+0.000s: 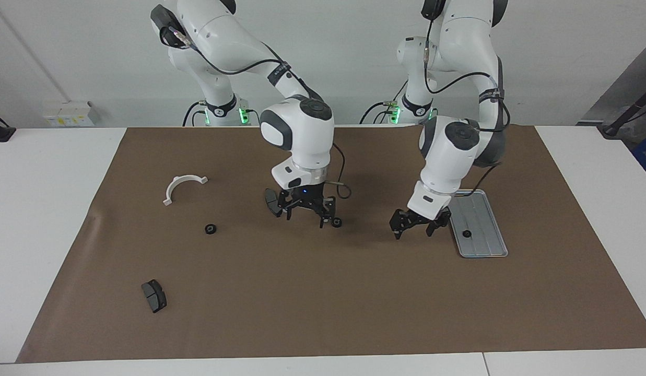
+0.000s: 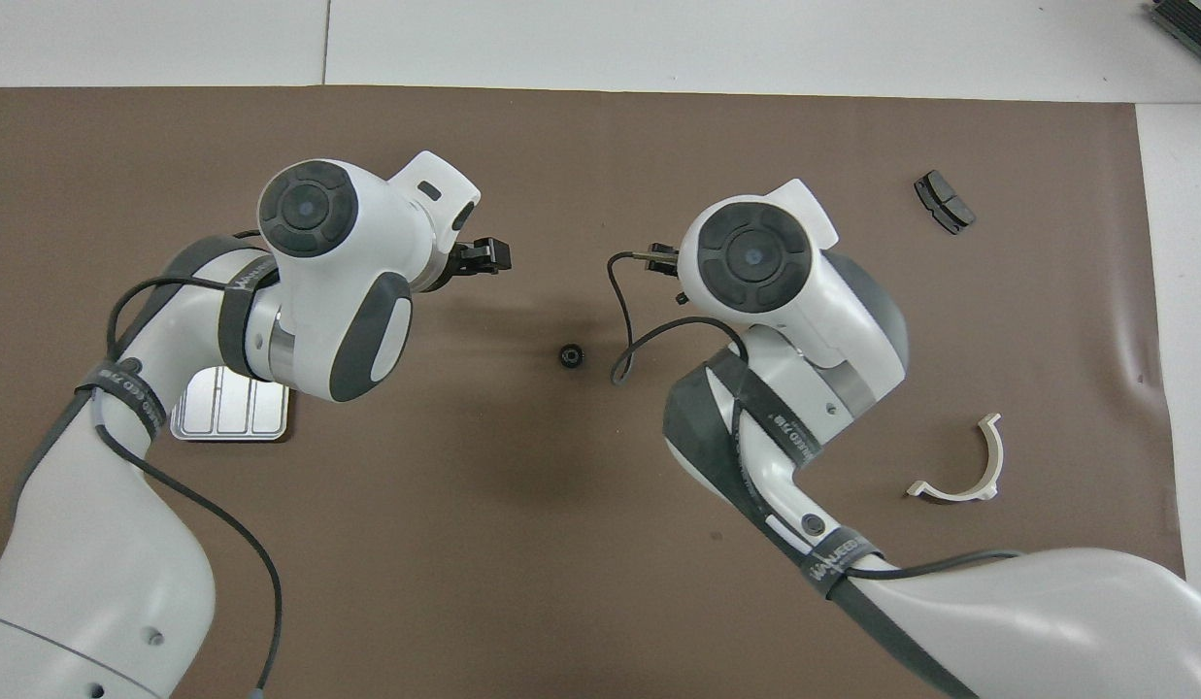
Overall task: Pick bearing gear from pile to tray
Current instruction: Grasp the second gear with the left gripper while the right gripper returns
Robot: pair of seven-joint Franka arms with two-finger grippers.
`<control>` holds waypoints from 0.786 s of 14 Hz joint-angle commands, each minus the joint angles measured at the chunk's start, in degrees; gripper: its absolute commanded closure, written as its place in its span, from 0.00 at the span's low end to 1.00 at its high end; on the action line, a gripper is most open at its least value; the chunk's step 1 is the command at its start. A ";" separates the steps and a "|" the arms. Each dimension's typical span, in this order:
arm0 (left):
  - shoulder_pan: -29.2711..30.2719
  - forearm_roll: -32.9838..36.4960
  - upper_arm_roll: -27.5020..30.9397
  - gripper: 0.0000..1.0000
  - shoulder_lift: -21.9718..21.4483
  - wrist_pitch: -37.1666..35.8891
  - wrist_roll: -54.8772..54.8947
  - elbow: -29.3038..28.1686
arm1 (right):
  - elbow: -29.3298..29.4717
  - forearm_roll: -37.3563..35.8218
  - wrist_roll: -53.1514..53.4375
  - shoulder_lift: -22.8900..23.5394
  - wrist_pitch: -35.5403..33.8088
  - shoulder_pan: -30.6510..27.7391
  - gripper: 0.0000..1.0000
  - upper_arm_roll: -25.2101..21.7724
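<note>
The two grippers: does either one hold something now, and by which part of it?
Nothing is held. The right gripper stands open above a small black gear lying on the mat; the left gripper is open beside the tray.

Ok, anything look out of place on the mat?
One loose gear lies on the bare mat by the open right gripper, held by nothing and off the tray. A second gear sits on the tray; the open left gripper hangs over the mat.
</note>
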 commanded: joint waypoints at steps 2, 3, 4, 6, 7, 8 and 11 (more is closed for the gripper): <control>-5.44 -0.25 1.37 0.00 4.69 -1.41 -1.92 4.67 | -3.53 10.84 -23.13 -4.79 -2.61 -0.22 0.00 -9.24; -6.06 -0.25 1.37 0.00 4.78 -1.41 -2.10 4.76 | -5.19 14.17 -30.33 -5.49 -2.27 -0.22 0.00 -11.97; -6.94 -0.25 1.37 0.00 4.78 -1.41 -2.10 4.77 | -7.12 18.47 -37.62 -6.20 -1.39 -0.22 0.00 -14.17; -8.09 -0.25 1.37 0.00 5.22 -1.15 -2.01 4.77 | -13.35 24.12 -49.51 -8.21 3.59 -0.13 0.00 -17.96; -8.70 0.18 1.37 0.00 5.22 -0.97 -2.10 4.42 | -17.73 24.40 -53.82 -9.44 8.06 -0.22 0.00 -18.93; -9.06 0.71 1.37 0.00 5.22 -0.88 -2.10 4.07 | -21.43 24.49 -58.13 -9.80 11.59 -0.22 0.00 -19.89; -9.94 0.72 1.28 0.00 5.13 -0.53 -2.01 2.31 | -27.78 24.49 -65.45 -9.72 17.93 -0.22 0.00 -20.69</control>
